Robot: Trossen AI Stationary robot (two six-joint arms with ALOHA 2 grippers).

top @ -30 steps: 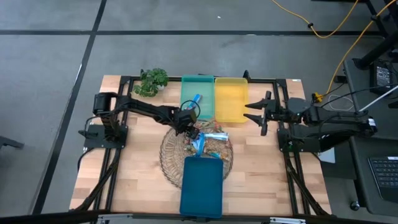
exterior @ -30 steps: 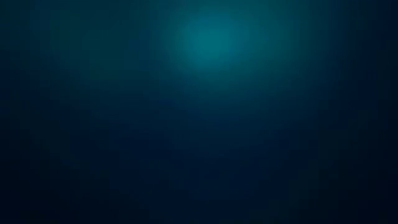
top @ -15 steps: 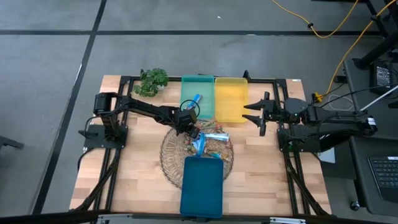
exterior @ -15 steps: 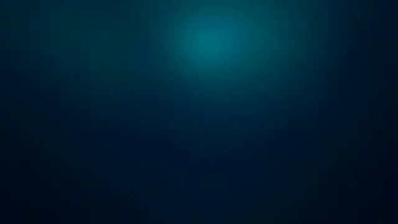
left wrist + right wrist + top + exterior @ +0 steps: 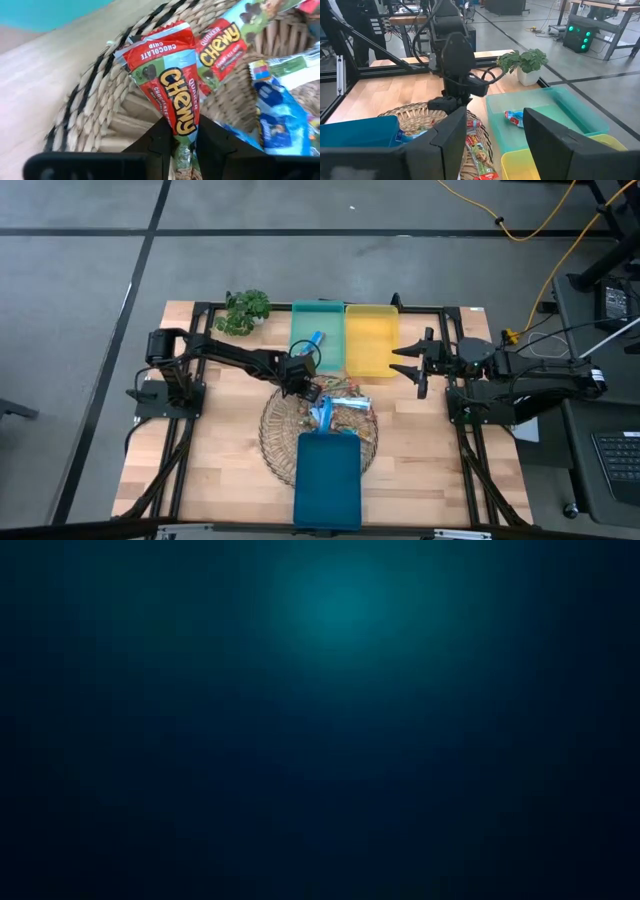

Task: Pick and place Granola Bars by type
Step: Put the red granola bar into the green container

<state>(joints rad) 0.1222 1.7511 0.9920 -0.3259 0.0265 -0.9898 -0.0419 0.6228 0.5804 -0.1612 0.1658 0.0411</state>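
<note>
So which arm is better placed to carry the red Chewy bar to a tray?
The left. Its gripper is shut on the red Chewy bar over the wicker basket. The right gripper waits open beside the yellow tray, holding nothing.

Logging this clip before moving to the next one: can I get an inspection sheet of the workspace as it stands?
Surface: wooden table.
Job's things: red Chewy bar in the left gripper; more bars in the wicker basket; one bar in the green tray; yellow tray; blue tray.
Clutter: potted plant.
Grippers: left shut on the bar over the basket; right gripper open beside the yellow tray.
Cables: yellow cable on floor.
Surroundings: workbenches.
</note>
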